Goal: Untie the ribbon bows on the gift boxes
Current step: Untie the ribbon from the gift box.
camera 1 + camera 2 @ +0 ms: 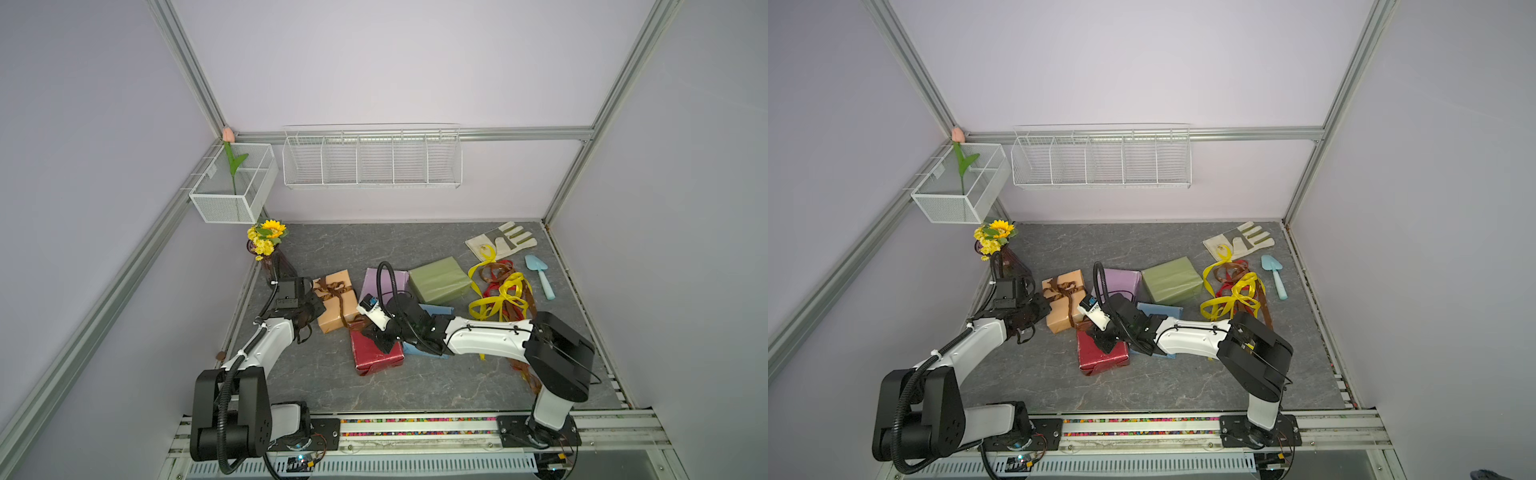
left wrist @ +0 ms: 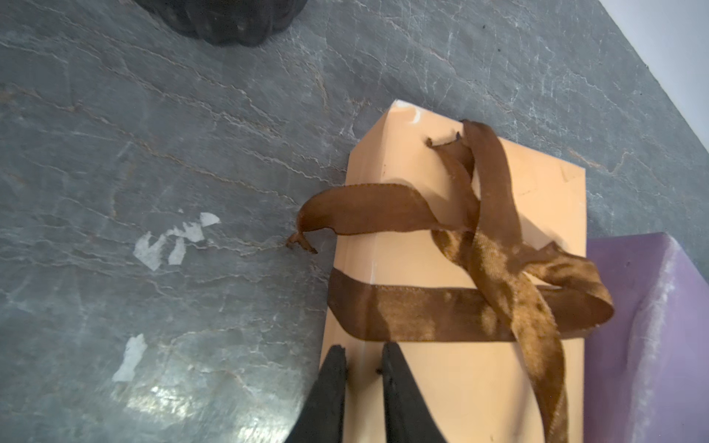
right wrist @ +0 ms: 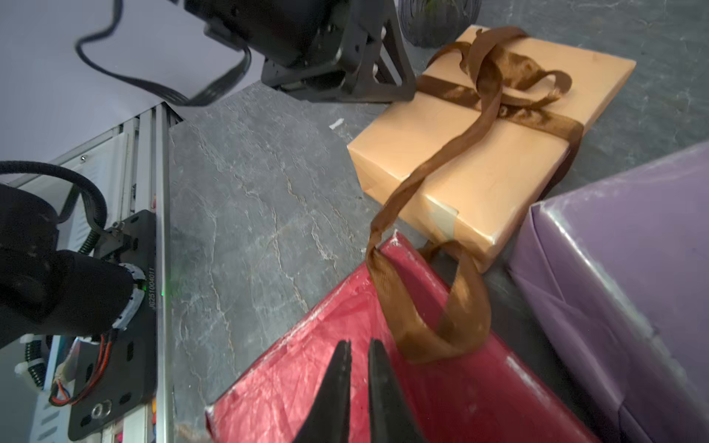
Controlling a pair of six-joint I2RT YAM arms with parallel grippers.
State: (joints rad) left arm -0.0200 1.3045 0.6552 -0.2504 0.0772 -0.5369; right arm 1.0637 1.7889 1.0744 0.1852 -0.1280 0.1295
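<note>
The tan-orange gift box point(image 1: 330, 313) point(image 2: 441, 391) carries a brown ribbon bow point(image 2: 495, 264) point(image 3: 495, 76), partly loosened. One long tail runs off the box and ends in a loop point(image 3: 426, 318) lying on the red box point(image 1: 374, 357) point(image 3: 383, 395). My left gripper point(image 2: 363, 347) point(image 1: 309, 309) sits at the tan-orange box's left edge, slightly open, with nothing between its fingers. My right gripper point(image 3: 360, 342) point(image 1: 368, 332) hovers over the red box beside the loop, slightly open and empty. The lilac box point(image 1: 388, 280), olive box point(image 1: 438, 278) and light blue box point(image 1: 440, 311) bear no ribbon.
Loose yellow, red and brown ribbons point(image 1: 503, 295) lie in a heap at the right. A work glove point(image 1: 500, 241) and a blue trowel point(image 1: 540, 276) lie beyond them. A vase of yellow flowers point(image 1: 266, 239) stands by the left arm. White wire baskets point(image 1: 372, 160) hang on the walls.
</note>
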